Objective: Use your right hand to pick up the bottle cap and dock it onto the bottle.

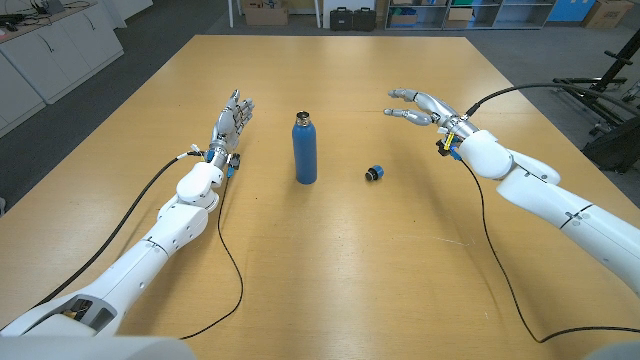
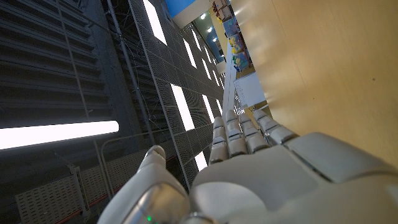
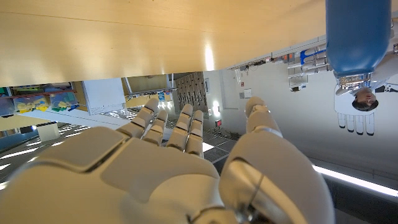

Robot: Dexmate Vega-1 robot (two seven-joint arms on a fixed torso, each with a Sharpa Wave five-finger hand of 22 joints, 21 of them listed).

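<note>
A blue bottle stands upright at the middle of the wooden table, its mouth uncovered. The bottle also shows in the right wrist view. The small dark cap with a blue band lies on the table to the right of the bottle. My right hand hovers beyond and to the right of the cap, fingers spread, holding nothing. My right hand's palm fills the lower part of its wrist view. My left hand stands open to the left of the bottle, fingers pointing away. Its palm shows in the left wrist view.
Black cables trail from both wrists across the table. Beyond the far table edge are boxes and cases on the floor, cabinets at left and a black stand at right. My left hand appears behind the bottle in the right wrist view.
</note>
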